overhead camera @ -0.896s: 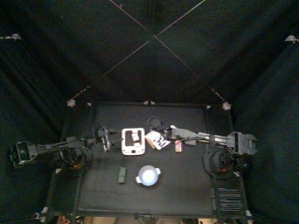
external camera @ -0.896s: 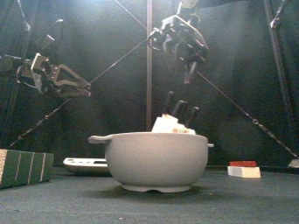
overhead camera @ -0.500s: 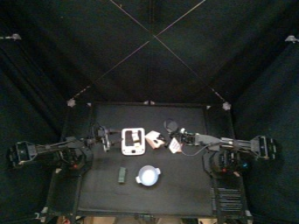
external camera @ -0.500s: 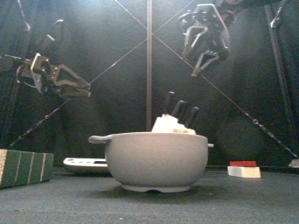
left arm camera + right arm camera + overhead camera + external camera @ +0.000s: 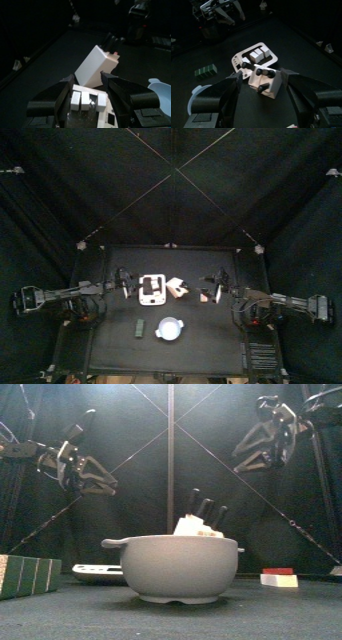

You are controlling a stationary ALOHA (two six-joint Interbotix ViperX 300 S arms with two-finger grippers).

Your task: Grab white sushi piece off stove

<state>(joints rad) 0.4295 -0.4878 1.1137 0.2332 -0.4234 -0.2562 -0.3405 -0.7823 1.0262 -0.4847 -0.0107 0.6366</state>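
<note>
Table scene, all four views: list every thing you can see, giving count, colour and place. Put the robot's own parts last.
stove: one, white, middle of the table.
sushi piece: white, on the stove; exact count hard to tell.
knobbed block: one, white with black knobs, tilted, just right of the stove in the top view.
small piece: one, red and white, right side of the table.
dish: one, pale blue, round, near the table's front.
green block: one, dark green, front left, beside the dish.
table: one, black.
curtains: black, all around.
left gripper: one, black, raised at left, open.
right gripper: one, black, raised at right, open.
</note>
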